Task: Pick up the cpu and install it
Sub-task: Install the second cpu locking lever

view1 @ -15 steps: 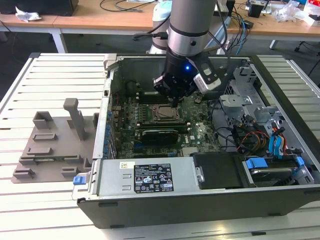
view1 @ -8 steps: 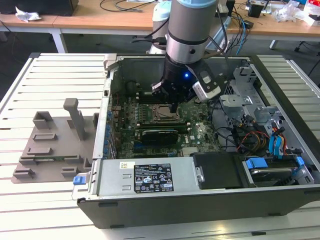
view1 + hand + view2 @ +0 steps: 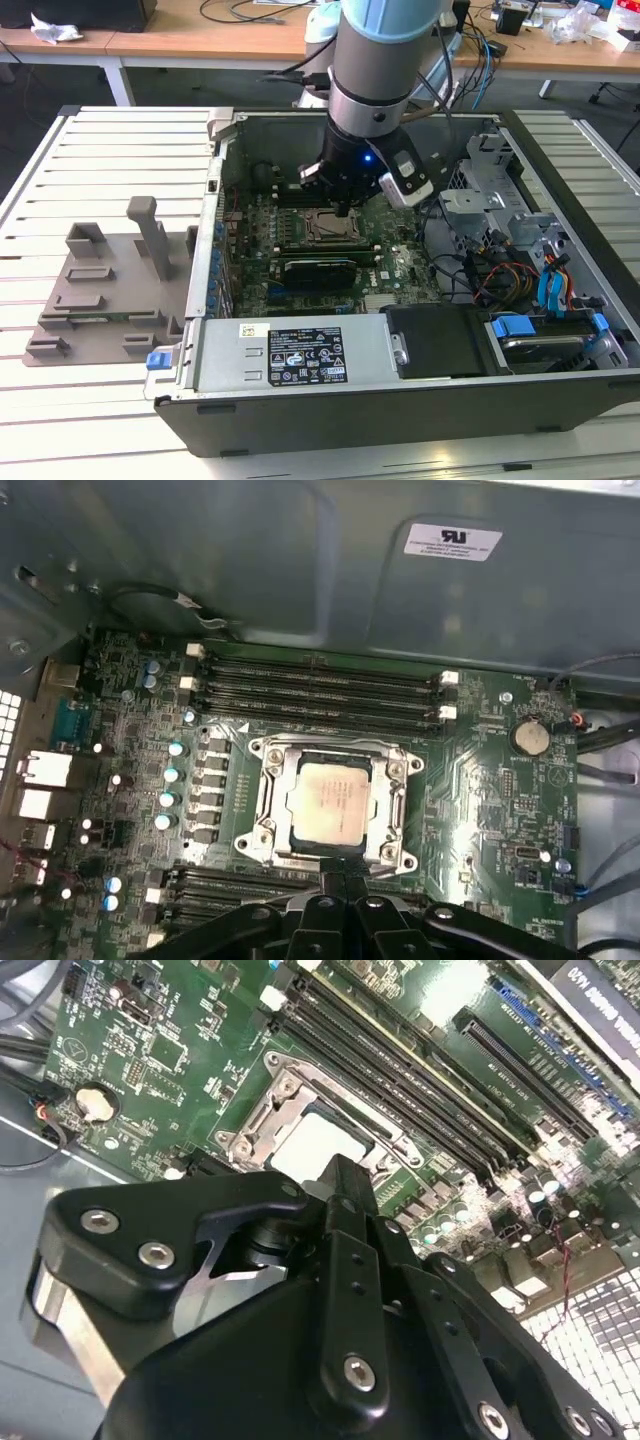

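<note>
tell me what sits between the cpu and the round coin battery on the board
In the first wrist view, the socket frame and bare green board lie between the cpu and coin battery.

I saw a black label (image 3: pixel 305 357) with tiny white marks on the silver metal box (image 3: pixel 370 350) in the exterior view, and a small pale sticker (image 3: pixel 254 330) just beside it. In the first wrist view, a white sticker (image 3: pixel 453 538) sat on the grey case wall (image 3: pixel 300 570). The cpu (image 3: pixel 333 802) had faint print. I could not read any of it.
</note>
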